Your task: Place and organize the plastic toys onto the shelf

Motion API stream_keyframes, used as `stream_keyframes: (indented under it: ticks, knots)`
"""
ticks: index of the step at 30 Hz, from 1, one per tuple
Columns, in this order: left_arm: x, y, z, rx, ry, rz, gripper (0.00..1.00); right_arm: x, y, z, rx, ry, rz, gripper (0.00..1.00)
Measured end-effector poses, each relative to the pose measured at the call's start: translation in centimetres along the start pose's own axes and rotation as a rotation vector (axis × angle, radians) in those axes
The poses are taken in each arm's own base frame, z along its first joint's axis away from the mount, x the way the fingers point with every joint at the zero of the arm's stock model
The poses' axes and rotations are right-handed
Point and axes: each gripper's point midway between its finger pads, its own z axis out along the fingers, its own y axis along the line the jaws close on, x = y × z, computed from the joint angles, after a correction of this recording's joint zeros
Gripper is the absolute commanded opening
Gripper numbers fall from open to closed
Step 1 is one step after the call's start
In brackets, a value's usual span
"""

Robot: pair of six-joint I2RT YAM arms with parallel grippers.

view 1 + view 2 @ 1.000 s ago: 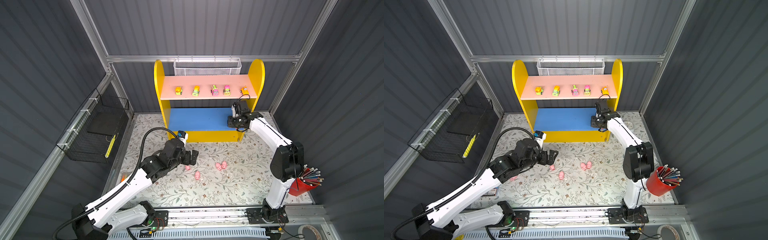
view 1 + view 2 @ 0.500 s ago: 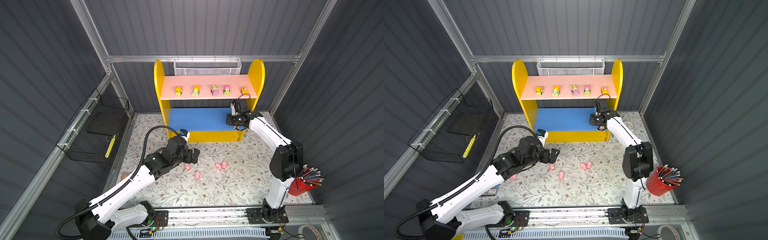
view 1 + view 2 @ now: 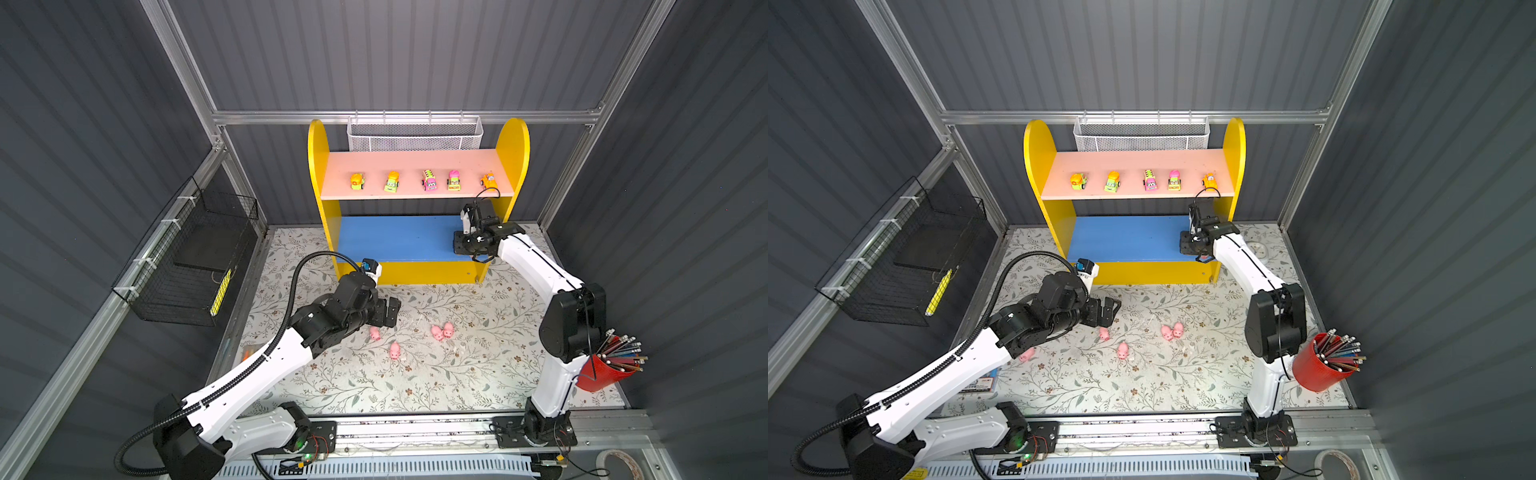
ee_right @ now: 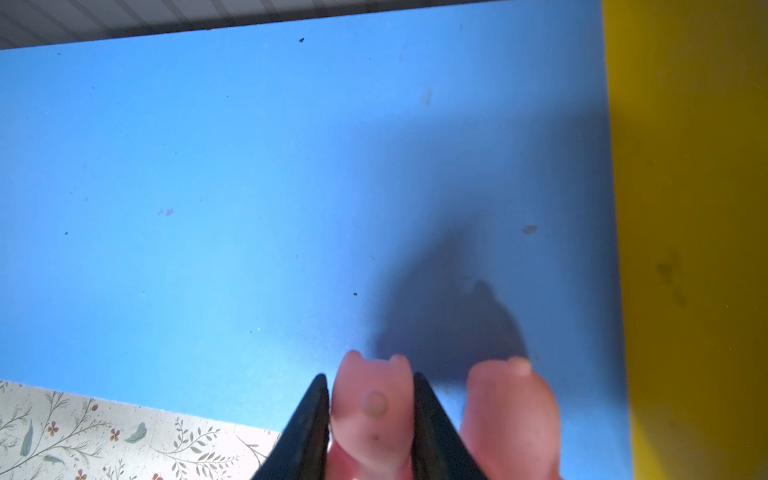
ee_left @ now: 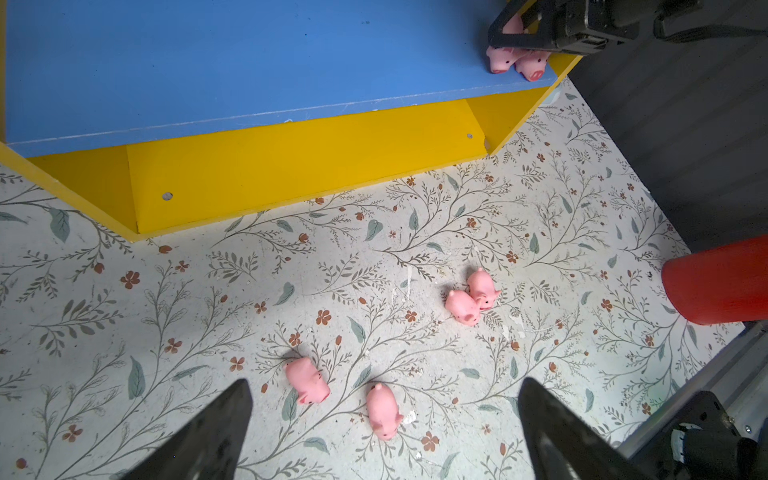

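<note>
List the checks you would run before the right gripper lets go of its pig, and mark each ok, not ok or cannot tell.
1. Right gripper shut on held pig: ok.
2. Held pig over blue lower board: ok.
3. Held pig resting on that board: cannot tell.
4. Room to open beside neighbour pig: cannot tell; the gap is narrow.
5. Left gripper open above the mat: ok.
6. All pigs shelved: not ok; several floor pigs lie on the mat.

pink pigs [image 5: 306, 380], blue lower board [image 3: 395, 239], pink upper board [image 3: 415, 166], yellow shelf sides [image 3: 316, 166], white mat [image 3: 415, 374] with leaf-and-flower print, red cup [image 3: 598, 378]
</note>
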Motion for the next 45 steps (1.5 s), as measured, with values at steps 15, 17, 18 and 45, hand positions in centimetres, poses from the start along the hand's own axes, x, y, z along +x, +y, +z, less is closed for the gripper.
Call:
stream_keyframes:
  ticks: [15,17,18,45]
  knots:
    - [0.0,0.0,-0.1,0.000,-0.002,0.007,1.00,0.0,0.1,0.1,-0.003,0.002,0.008,0.49]
    - [-0.1,0.0,-0.1,-0.001,-0.004,0.007,1.00,0.0,0.1,0.1,-0.005,0.000,0.009,0.50]
    - [-0.1,0.0,-0.2,-0.001,-0.004,0.007,1.00,0.0,0.1,0.1,-0.008,-0.001,0.008,0.51]
    - [1.0,1.1,-3.7,0.021,-0.079,-0.023,1.00,7.5,2.3,-6.7,-0.151,-0.055,0.016,0.73]
